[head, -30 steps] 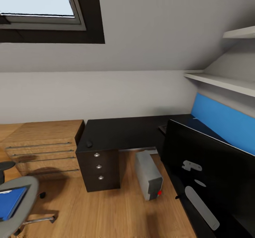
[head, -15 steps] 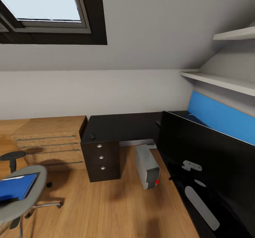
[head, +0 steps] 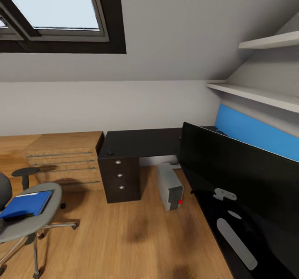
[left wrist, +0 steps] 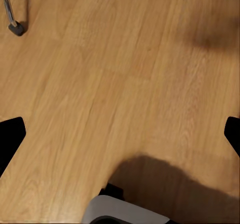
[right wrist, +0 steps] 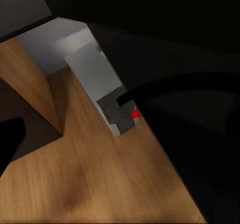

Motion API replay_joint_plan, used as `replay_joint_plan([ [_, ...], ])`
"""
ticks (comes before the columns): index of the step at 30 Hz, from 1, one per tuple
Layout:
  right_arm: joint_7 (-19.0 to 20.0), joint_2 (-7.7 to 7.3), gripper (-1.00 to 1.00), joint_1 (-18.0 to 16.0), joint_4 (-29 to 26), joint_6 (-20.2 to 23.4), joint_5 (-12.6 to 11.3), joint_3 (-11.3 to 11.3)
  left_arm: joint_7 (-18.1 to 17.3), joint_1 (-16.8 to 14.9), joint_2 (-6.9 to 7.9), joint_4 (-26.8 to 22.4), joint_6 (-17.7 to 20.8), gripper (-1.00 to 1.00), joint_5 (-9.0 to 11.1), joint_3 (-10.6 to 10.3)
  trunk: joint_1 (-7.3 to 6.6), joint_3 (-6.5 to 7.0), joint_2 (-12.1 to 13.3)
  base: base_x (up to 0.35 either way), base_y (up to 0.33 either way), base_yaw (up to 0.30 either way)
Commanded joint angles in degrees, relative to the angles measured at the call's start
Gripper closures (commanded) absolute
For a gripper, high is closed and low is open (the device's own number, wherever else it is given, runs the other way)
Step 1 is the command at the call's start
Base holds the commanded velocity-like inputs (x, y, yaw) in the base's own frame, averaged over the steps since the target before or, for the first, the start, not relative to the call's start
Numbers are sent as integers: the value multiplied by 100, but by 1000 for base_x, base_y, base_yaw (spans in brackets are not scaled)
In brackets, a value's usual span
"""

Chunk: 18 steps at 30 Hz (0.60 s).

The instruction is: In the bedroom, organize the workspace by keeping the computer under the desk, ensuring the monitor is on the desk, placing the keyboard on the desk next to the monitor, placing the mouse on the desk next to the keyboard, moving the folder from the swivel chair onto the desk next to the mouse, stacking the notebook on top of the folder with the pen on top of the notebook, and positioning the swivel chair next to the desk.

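Where the blue folder lies flat on the seat of the swivel chair, at the left edge of my head view, the workspace is still to be put in order: the chair stands on the wood floor well apart from the desk. From my seat at the controls I see the desk's glossy black top running along the back wall and turning down the right side, its blue back panel under two white wall shelves. On the right wing the monitor stands with its black face to the room. The mouse sits as a tiny dark lump at the left end of the top, above the dark drawers with silver knobs. The computer stands on the floor in the desk's inner corner, a red spot on its front; my right wrist camera shows it beside the desk's dark edge. A light-wood dresser stands just left of the desk, and a skylight cuts the sloped ceiling. The left gripper's dark fingertips sit wide apart over bare floor. I cannot tell how the right gripper stands.
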Motion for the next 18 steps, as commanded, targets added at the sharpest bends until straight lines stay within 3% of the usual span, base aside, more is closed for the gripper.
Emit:
replay_joint_plan([
  [1, -44, -6, -100, -8, -8, 15, -27, 17, 1, 2, -4, -12, -5, -100, 22, 11, -1, -10, -10, -333, -64, 0],
  [18, -45, 2, -100, -8, -1, -19, -27, 17, 1, 2, -4, -12, -5, -100, 22, 2, -1, -10, -10, -298, -187, 0],
])
